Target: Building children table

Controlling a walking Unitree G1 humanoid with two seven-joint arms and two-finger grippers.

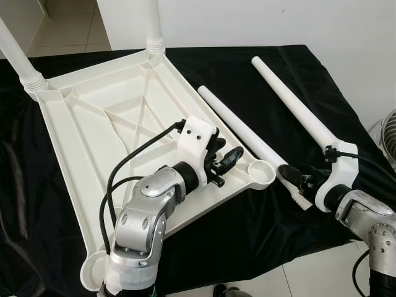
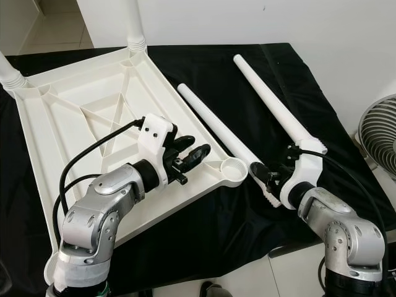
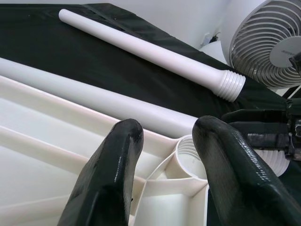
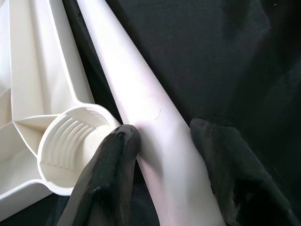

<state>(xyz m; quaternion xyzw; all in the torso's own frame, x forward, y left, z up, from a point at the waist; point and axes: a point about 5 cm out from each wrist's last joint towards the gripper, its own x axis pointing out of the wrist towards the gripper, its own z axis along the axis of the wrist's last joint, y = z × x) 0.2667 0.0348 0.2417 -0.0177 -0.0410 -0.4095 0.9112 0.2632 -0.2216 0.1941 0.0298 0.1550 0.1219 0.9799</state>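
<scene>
A white plastic table top [image 1: 93, 117] lies upside down on a black cloth. Two white legs [image 1: 153, 25] [image 1: 15, 55] stand screwed into its far corners. Two loose legs lie on the cloth to its right, a nearer one [image 1: 238, 127] and a farther one [image 1: 291, 99]. My left gripper [image 1: 226, 158] hovers open over the table top's rim, just short of the empty near-right corner socket [image 1: 263, 172]. My right gripper [image 1: 291, 176] is low on the cloth, its open fingers straddling the nearer leg [image 4: 136, 80] close to its threaded end, beside that socket [image 4: 70, 136].
A grey fan [image 2: 377, 130] stands off the right side of the cloth. The cloth's front edge runs just below both arms, with pale floor beyond. Another empty socket [image 1: 93, 269] sits at the table top's near-left corner.
</scene>
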